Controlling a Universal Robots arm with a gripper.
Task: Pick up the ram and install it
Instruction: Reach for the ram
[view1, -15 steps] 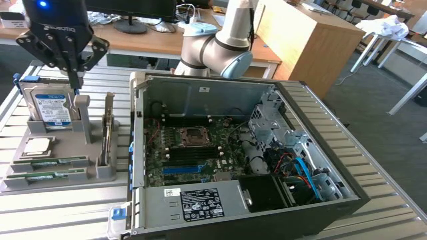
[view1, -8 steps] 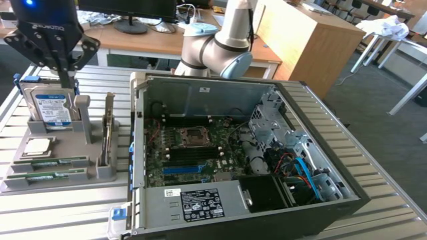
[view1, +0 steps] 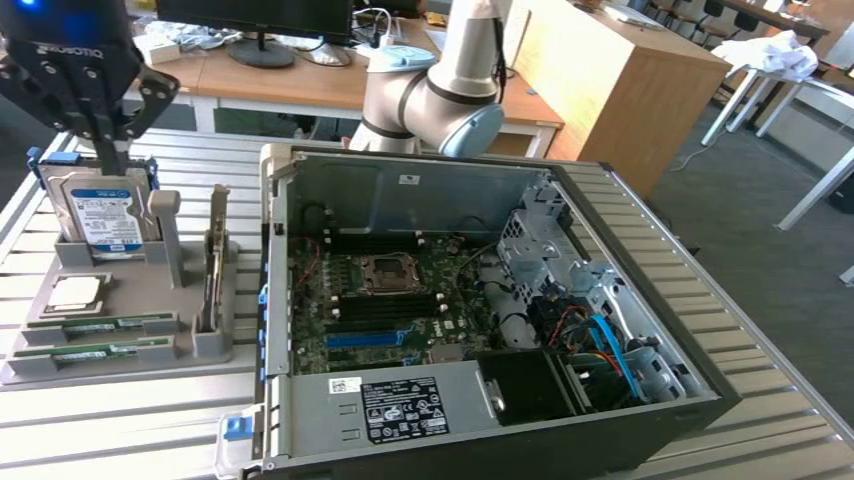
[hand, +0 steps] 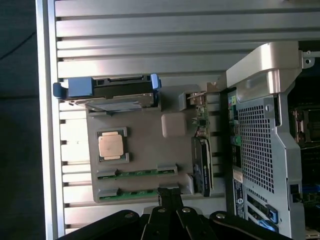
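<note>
We read ROBOTIQ on the housing (view1: 67, 48) above the jaws. The print on the drive's (view1: 104, 215) blue label and on the case's (view1: 400, 195) black sticker (view1: 404, 410) is too small to read. A slatted metal desk (view1: 134, 420) carries everything, in a room with wooden furniture (view1: 627, 70). The ram (view1: 100, 350) stands on edge in the grey tray (view1: 214, 345), beside a second stick (view1: 114, 323) and a chip (view1: 76, 293). The jaws, together and empty, hang above the tray.

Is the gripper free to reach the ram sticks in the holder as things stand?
Probably yes: both ram sticks stand uncovered in the holder, with the shut gripper above it.
</note>
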